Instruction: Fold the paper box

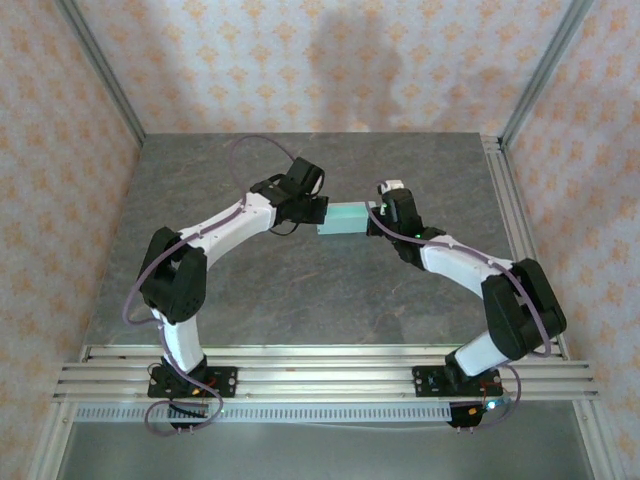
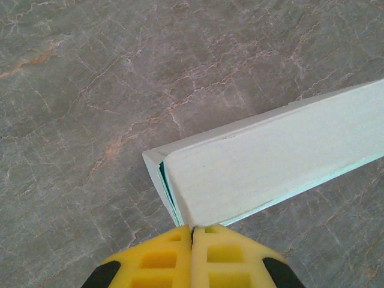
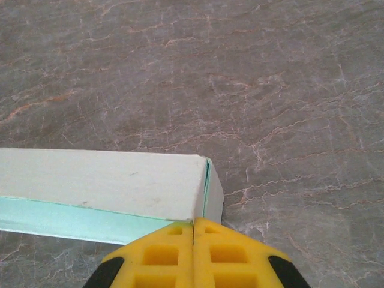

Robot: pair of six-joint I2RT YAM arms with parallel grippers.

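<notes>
One paper box (image 1: 343, 217), looking close to fully formed, is at mid-table (image 1: 300, 300), bridging the gap between your two arms. If you are seating its end flaps, be pushing evenly from both ends so it is not skidding or buckling. The left gripper (image 2: 192, 231) and right gripper (image 3: 193, 223) are sitting pinched almost together, tips holding the box's opposite ends.

Table (image 1: 300, 300): grey stone-patterned top, veined with pale and rusty lines. Aluminium rails (image 1: 320, 365) are mounted along the near edge, and a further rail (image 1: 512, 215) is run along the right edge. One paper box (image 1: 343, 219), pale mint, long and folded shut, is seen just past the table's middle. Whether it is rested flat on the top cannot be told.
</notes>
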